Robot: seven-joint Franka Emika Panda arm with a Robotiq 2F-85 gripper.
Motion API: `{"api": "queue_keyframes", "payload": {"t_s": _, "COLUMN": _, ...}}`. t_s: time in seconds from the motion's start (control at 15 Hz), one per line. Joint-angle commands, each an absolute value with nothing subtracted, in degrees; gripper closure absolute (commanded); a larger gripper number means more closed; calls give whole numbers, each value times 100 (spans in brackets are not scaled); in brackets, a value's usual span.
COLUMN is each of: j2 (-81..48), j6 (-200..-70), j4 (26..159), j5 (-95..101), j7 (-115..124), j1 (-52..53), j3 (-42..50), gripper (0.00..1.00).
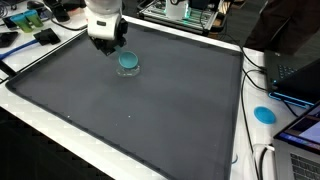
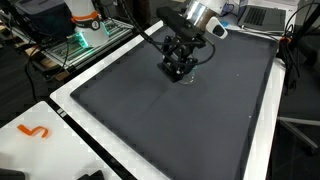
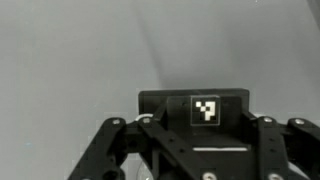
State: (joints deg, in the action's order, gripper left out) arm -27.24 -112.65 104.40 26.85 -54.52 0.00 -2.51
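A small round teal scoop is held near the far edge of a large dark grey mat (image 1: 130, 105). My gripper (image 1: 108, 44) hangs just above the mat, holding the scoop by its handle. From the opposite side, in an exterior view, the gripper (image 2: 178, 71) stands low over the mat (image 2: 180, 120) with its black fingers spread and the scoop's handle between them; it hides the scoop there. The wrist view shows only the gripper's black body with a square marker tag (image 3: 205, 110), wide-set linkages, grey mat and a clear object at the bottom; the fingertips are out of frame.
The mat has white table around it. A blue disc (image 1: 264, 113) and a laptop (image 1: 296, 75) lie beyond one side, circuit boards (image 1: 38, 28) and cables beyond another. An orange squiggle (image 2: 35, 131) lies on the white table corner. A lit rack (image 2: 84, 34) stands behind.
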Motion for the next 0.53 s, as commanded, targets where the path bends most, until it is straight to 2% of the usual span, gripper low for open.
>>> {"api": "queue_keyframes", "payload": {"t_s": 0.0, "j2": -2189, "j6": -11501, "j4": 10790, "j5": 2388, "j7": -5603, "j1": -90, "j3": -360, "gripper": 69}}
{"api": "queue_keyframes", "payload": {"t_s": 0.47, "j2": -1812, "j6": -11329, "j4": 10650, "j5": 1923, "j7": -4719, "j1": 248, "j3": -498, "gripper": 69}}
